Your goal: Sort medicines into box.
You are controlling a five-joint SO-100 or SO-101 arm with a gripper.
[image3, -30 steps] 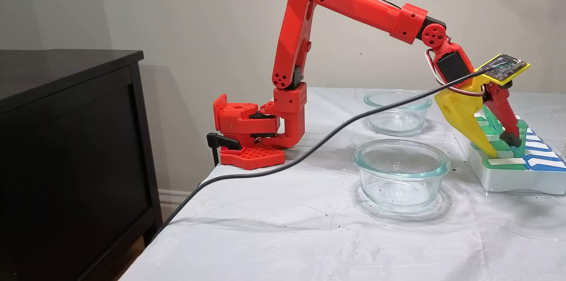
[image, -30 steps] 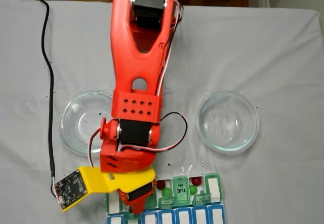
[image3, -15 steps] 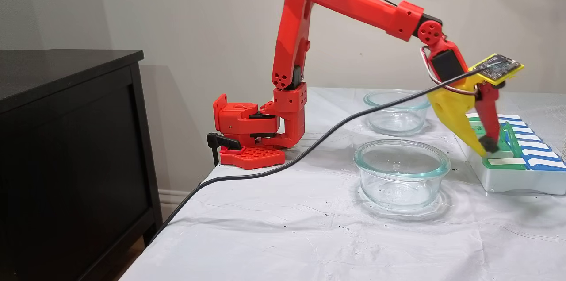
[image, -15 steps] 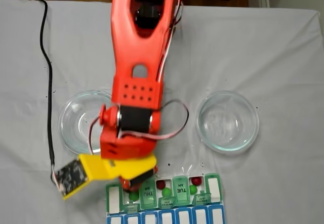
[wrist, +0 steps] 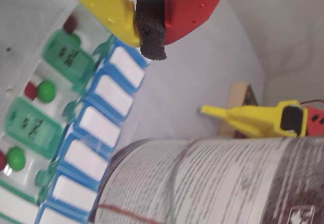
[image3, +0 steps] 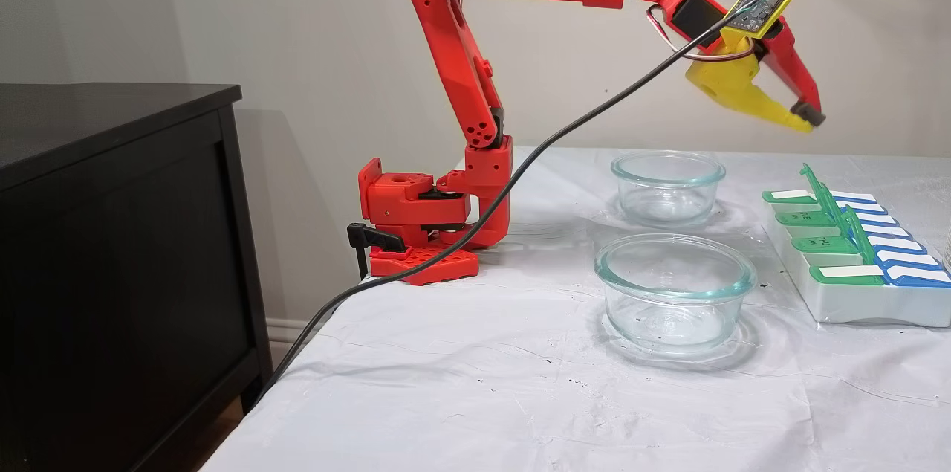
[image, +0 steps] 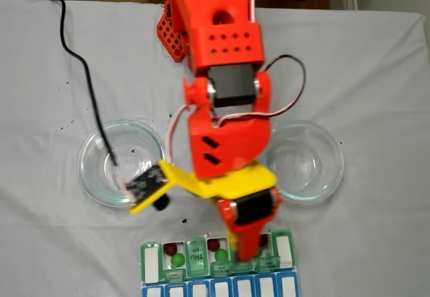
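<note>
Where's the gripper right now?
In a fixed view from the side, the gripper hangs shut, high in the air above the pill organiser at the table's right end, beyond the two glass bowls.

Green and dark red medicines (wrist: 46,90) fill a green-and-blue box (wrist: 106,127); the end effector (wrist: 150,29) looks yellow and red.

In a fixed view the arm (image: 225,142) covers part of the box (image: 151,262), whose near blue row runs off the bottom edge; we cannot count all the medicines (image: 177,259). In the wrist view the box (wrist: 81,148) is cropped left and bottom, its lid lettering blurred. Compartment contents are hidden in the side fixed view.
</note>
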